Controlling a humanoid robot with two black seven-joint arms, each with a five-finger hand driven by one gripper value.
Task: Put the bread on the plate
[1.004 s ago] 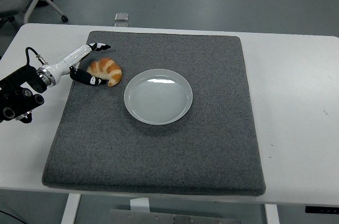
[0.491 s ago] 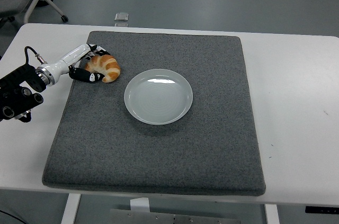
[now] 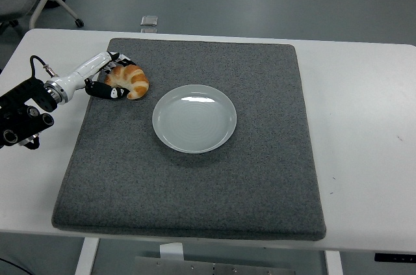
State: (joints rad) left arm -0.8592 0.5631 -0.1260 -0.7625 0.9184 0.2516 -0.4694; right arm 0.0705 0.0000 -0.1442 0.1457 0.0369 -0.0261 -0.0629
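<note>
While reaching in low from the left, the left hand (image 3: 112, 78) clasps the bread (image 3: 129, 81) on the mat (image 3: 195, 177).

Golden croissant (image 3: 129, 82) beside white plate (image 3: 194, 118)
</note>
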